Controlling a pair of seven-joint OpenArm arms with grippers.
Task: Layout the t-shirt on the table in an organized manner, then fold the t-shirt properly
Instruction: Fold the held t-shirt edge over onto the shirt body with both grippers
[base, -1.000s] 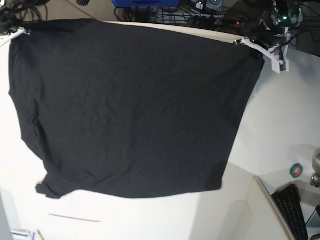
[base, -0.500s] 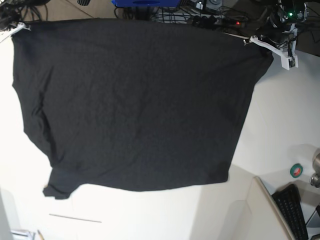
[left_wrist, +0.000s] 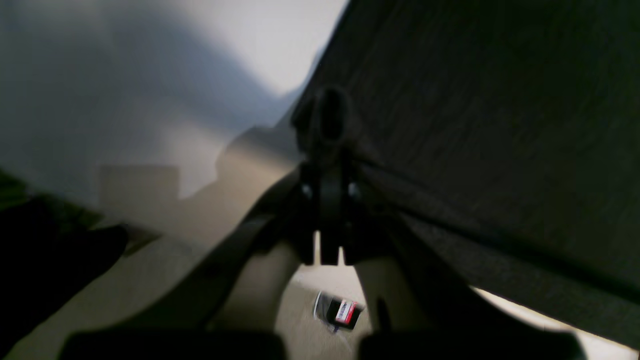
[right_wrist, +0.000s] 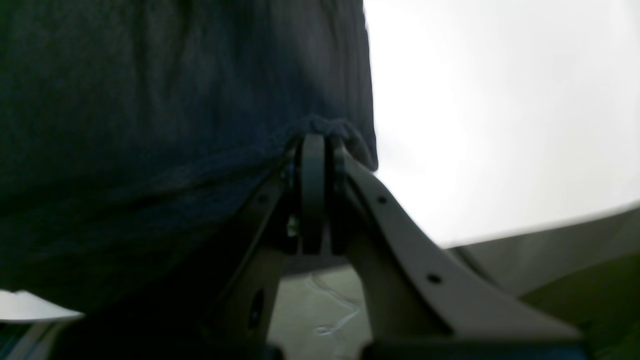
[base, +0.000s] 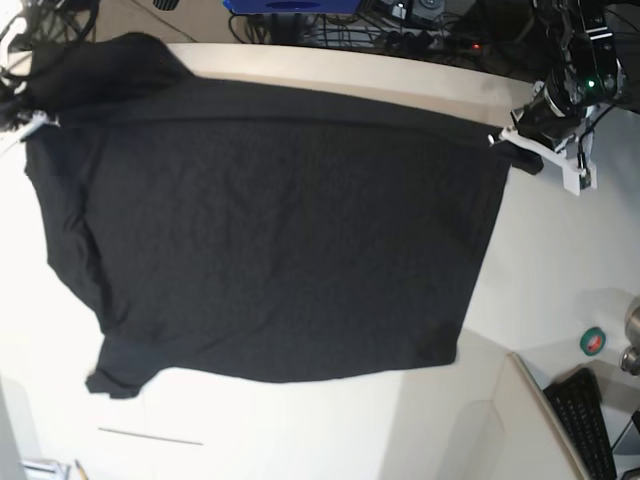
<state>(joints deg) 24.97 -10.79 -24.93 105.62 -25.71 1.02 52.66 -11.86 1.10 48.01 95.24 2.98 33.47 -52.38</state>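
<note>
The black t-shirt (base: 270, 230) is spread wide over the off-white table (base: 560, 260), plain side showing, one sleeve at the near left. Both far corners are pinched. My left gripper (base: 497, 141) is shut on the far right corner. In the left wrist view its jaws (left_wrist: 330, 115) are pressed together on a fold of the t-shirt (left_wrist: 500, 125). My right gripper (base: 40, 120) is shut on the far left corner. The right wrist view shows that gripper (right_wrist: 315, 142) clamping the hem of the t-shirt (right_wrist: 150, 100), with the table (right_wrist: 500, 125) beyond.
Cables (base: 400, 35) and a blue box (base: 290, 6) lie past the table's curved far edge. A green tape roll (base: 592, 342) and a black keyboard (base: 585, 420) sit at the near right. A thin dark seam line (base: 150, 436) runs near the front left.
Both grippers have come toward the near side with the far corners. The shirt's far edge has dropped from past the table's rim onto the tabletop. The near hem has stayed put.
</note>
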